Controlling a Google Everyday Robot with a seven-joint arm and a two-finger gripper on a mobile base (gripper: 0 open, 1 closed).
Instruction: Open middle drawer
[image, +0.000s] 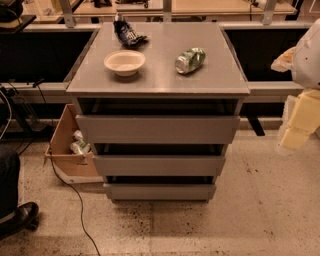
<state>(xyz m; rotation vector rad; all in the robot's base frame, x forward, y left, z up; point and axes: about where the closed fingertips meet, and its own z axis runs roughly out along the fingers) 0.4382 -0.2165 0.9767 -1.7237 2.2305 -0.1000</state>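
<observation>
Approach step: plain grey flat-fronted middle drawer (159, 165), frame centre, unopened; my gripper (299, 122), apparently at right edge, state I cannot tell, must reach its front.

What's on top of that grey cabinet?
On the cabinet: a white bowl, a can on its side and a dark bag. The inside of the middle drawer is hidden. The gripper hangs to the right, apart from the cabinet.

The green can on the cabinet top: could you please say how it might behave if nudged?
The green can lies on its side on the smooth cabinet top, so it would probably roll. It looks dented, so likely empty and light. The tool sits at the right edge, away from it.
</observation>
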